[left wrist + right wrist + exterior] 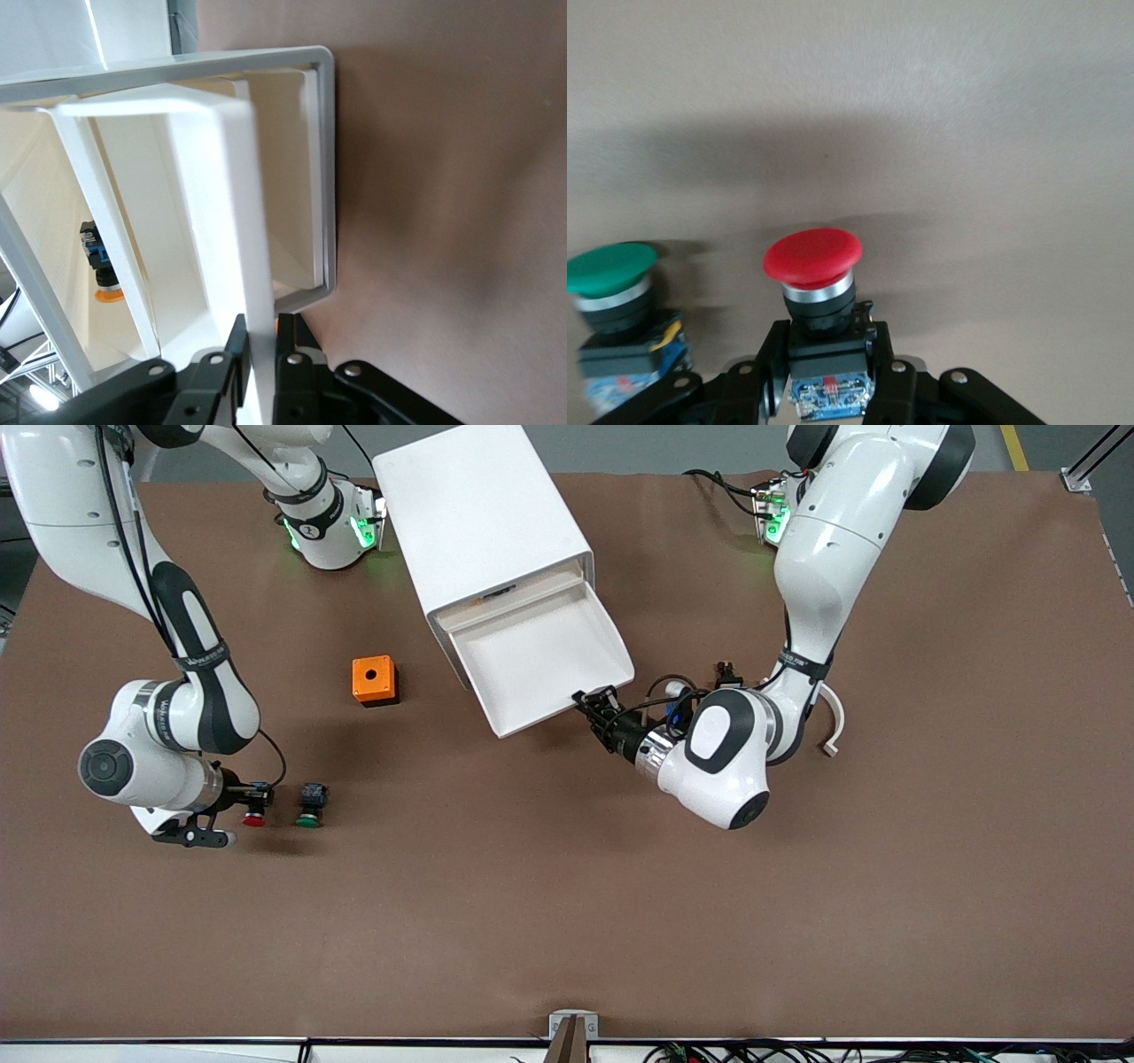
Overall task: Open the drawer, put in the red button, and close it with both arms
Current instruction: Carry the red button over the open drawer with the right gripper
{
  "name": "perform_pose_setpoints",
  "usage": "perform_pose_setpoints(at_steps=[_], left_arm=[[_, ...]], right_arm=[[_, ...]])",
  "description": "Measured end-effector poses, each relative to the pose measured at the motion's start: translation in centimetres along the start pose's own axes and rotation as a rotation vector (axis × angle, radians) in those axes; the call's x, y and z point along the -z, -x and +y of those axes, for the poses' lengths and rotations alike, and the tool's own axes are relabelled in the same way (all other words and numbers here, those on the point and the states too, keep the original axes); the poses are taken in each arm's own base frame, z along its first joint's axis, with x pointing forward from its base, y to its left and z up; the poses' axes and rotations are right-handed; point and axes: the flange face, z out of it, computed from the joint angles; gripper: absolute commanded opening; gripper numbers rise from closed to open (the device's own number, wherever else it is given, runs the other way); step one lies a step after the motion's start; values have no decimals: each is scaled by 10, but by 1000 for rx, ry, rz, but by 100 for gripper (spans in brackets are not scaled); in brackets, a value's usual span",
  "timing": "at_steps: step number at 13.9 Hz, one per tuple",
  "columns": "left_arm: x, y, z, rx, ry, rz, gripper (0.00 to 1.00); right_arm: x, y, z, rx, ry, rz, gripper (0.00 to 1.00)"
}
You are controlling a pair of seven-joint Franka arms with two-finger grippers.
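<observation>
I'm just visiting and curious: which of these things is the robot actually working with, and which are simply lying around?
In use:
- drawer, pulled open, its front gripped by the left gripper
- red button, gripped by the right gripper
- cabinet holding the drawer

Lying about:
- green button, beside the red one
- orange box
- small button inside the cabinet

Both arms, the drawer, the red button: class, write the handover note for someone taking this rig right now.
Left gripper: shut on the drawer front edge; drawer pulled open, nothing visible inside.
Right gripper: shut on the red button, at table level beside the green button, toward the right arm's end.
Done: opening, grasp.
Left: carry the button into the drawer, release, close with both arms.
</observation>
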Motion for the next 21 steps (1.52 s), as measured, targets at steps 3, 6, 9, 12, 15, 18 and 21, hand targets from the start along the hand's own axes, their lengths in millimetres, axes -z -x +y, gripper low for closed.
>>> perform_pose_setpoints(at_steps=[3,6,9,12,15,18,21], left_arm=[[11,1,1,-47,11,-16,100],[33,2,1,-55,47,-35,100],[88,-1,-6,-63,132,-73,100],[156,-7,-27,-133,274,-69,100],[210,-12,-69,-394,441,46,100],[250,-26,-107,-565,576,211,100],[268,-37,-111,-744,613,355,100]], right_arm=[[60,-3,-4,5,0,-22,17],[130,-1,-13,20,1,-37,17],[186,7,-30,19,9,-83,16],[241,29,-77,-46,36,-126,16],[276,73,-157,-134,89,-152,15],[281,125,-258,-283,165,-145,15],[274,185,-357,-450,170,-134,15]])
